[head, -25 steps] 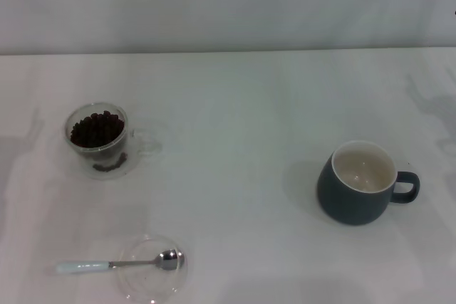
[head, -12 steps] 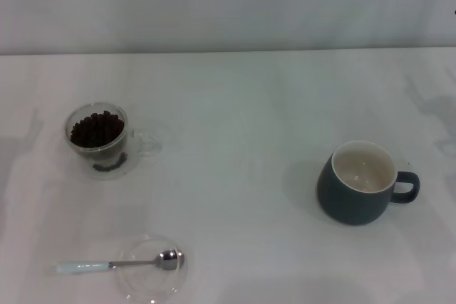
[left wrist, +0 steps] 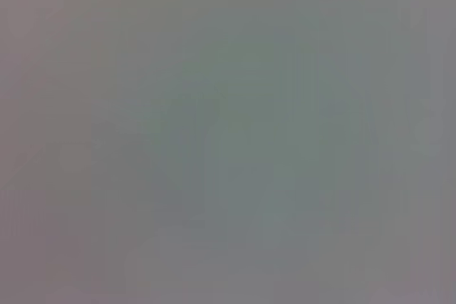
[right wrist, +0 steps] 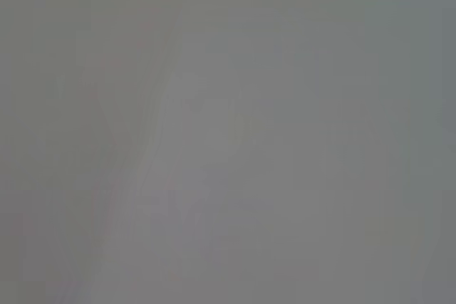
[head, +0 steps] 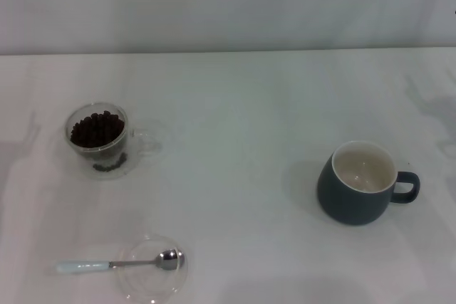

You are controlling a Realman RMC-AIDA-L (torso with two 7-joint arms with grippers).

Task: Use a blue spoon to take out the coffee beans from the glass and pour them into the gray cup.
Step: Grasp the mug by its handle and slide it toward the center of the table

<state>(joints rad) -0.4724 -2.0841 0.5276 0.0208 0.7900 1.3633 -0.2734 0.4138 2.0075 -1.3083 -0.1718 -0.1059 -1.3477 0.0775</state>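
In the head view, the clear glass (head: 100, 139) stands at the left of the white table, filled with dark coffee beans (head: 96, 129). The blue spoon (head: 117, 265) lies near the front left, its metal bowl resting in a flat clear glass dish (head: 152, 291) and its pale handle pointing left. The gray cup (head: 362, 183) stands at the right, upright, cream inside, handle to the right. Neither gripper shows in any view; both wrist views show only a featureless grey surface.
The white table (head: 235, 119) runs back to a pale wall. Faint shadows lie on the table near its left and right edges.
The objects have not moved. The faint shadows at the left and right edges of the table have shifted slightly.
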